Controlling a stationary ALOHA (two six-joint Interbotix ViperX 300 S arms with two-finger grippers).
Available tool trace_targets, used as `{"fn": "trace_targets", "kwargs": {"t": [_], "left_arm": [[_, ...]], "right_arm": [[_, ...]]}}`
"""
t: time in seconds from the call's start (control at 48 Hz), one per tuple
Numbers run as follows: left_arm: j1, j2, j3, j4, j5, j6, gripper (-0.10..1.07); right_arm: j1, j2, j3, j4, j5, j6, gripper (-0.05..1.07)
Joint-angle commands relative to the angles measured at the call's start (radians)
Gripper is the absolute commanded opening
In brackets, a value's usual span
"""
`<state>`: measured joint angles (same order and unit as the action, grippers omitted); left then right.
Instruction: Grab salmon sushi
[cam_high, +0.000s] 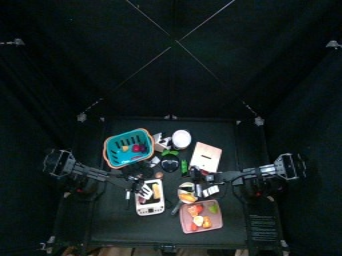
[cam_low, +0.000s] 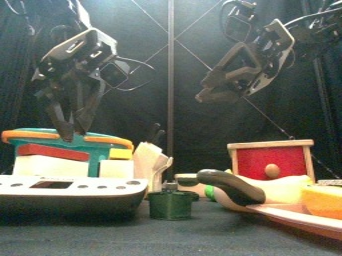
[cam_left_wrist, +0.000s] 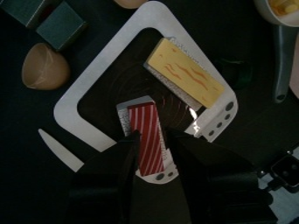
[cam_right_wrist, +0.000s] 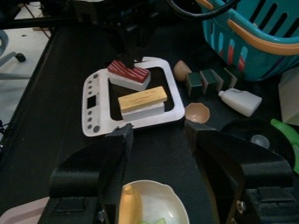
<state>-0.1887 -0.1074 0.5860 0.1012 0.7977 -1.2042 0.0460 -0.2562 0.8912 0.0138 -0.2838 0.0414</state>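
Note:
A white tray (cam_left_wrist: 82, 92) holds two sushi pieces: a red piece with white stripes (cam_left_wrist: 149, 140) and a yellow-orange piece with wavy lines (cam_left_wrist: 187, 74). My left gripper (cam_left_wrist: 152, 166) hangs over the tray with its jaws apart, one on each side of the red striped sushi. From the right wrist view, that piece (cam_right_wrist: 126, 72) rests at the tray's far rim under the left gripper (cam_right_wrist: 135, 37). My right gripper (cam_right_wrist: 163, 131) is open and empty, held high off the tray (cam_right_wrist: 100, 105). In the front view both grippers, left (cam_low: 70, 128) and right (cam_low: 221, 92), hang above the table.
A teal basket (cam_right_wrist: 263, 35) stands beyond the tray. Small dark blocks (cam_right_wrist: 211, 81), a white bottle (cam_right_wrist: 243, 102) and a tan shell-like piece (cam_right_wrist: 200, 112) lie beside it. A bowl with food (cam_right_wrist: 146, 206) is near the right gripper. A red box (cam_low: 271, 160) stands at the right.

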Motion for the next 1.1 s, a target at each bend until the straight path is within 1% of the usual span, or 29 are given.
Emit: {"fn": "trace_targets", "kwargs": {"t": [0.0, 0.146, 0.208, 0.312, 0.479, 0.562, 0.75, 0.854, 1.0, 1.083], "left_arm": [[-0.003, -0.017, -0.018, 0.006, 0.000, -0.002, 0.72], [-0.014, -0.035, -0.018, 0.048, 0.006, 0.000, 0.72], [-0.026, -0.049, -0.008, 0.074, 0.025, 0.000, 0.72], [-0.026, -0.066, 0.012, 0.094, 0.060, -0.015, 0.73], [-0.031, -0.058, 0.003, 0.077, 0.074, -0.017, 0.74], [-0.032, -0.054, -0.003, 0.063, 0.086, -0.014, 0.75], [-0.041, -0.044, -0.014, 0.017, 0.094, -0.017, 0.85], [-0.041, -0.021, -0.015, -0.002, 0.091, -0.020, 0.89], [-0.052, 0.035, -0.034, -0.029, 0.086, -0.020, 0.89], [-0.058, 0.060, -0.049, -0.029, 0.084, -0.020, 0.89]], "right_arm": [[-0.003, -0.018, -0.011, 0.008, -0.005, 0.000, 0.86], [-0.011, -0.037, 0.008, 0.049, -0.003, 0.000, 0.86], [-0.029, -0.043, 0.015, 0.066, -0.003, 0.000, 0.86], [-0.058, -0.043, 0.023, 0.078, -0.003, 0.000, 0.86], [-0.097, -0.041, 0.023, 0.058, -0.003, -0.003, 0.86], [-0.104, -0.044, 0.028, 0.040, -0.009, -0.003, 0.86], [-0.098, -0.017, 0.052, 0.018, -0.071, -0.003, 0.86], [-0.098, -0.014, 0.049, 0.008, -0.072, -0.003, 0.86], [-0.101, -0.014, 0.049, -0.008, -0.075, -0.003, 0.86], [-0.101, -0.011, 0.051, -0.009, -0.075, -0.003, 0.86]]}}
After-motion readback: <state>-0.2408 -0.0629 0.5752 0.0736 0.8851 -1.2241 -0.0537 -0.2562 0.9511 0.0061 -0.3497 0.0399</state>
